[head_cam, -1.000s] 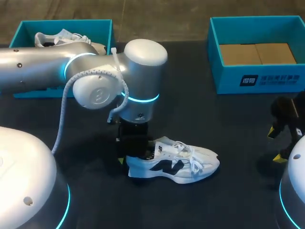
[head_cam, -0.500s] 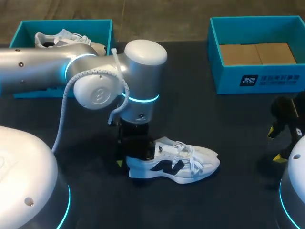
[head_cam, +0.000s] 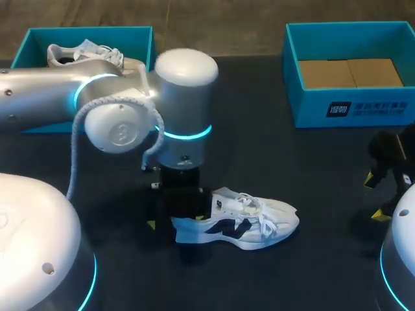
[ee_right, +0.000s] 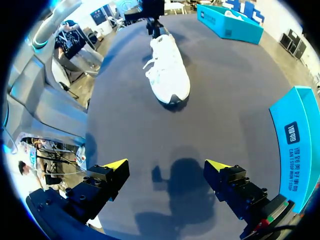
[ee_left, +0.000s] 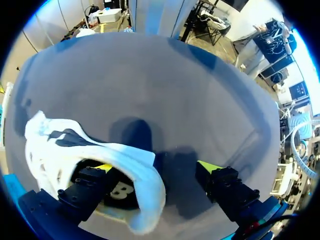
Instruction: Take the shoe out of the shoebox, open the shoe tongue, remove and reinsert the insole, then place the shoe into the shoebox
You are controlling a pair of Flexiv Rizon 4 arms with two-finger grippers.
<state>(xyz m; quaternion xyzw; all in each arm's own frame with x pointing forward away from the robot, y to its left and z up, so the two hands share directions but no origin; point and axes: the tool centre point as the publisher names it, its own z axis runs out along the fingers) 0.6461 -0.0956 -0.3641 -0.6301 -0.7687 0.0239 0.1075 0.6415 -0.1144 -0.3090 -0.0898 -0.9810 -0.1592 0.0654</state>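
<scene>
While the right gripper (head_cam: 374,196) hangs at the lower right edge of the frame, fingers spread wide with nothing between them, the action is at lower centre. The white shoe (head_cam: 243,225) lies on its sole on the dark table (head_cam: 292,162), toe pointing right. At its heel sits the left gripper (ee_left: 156,169), open too: one finger (ee_left: 90,181) down inside the shoe's opening, the other outside, clear of the heel wall. Further back, upper right, the teal right box (head_cam: 363,110) shows a cardboard floor. Upper left, the left box (head_cam: 32,40) holds another shoe (head_cam: 81,52), partly behind the left arm (head_cam: 52,91).
</scene>
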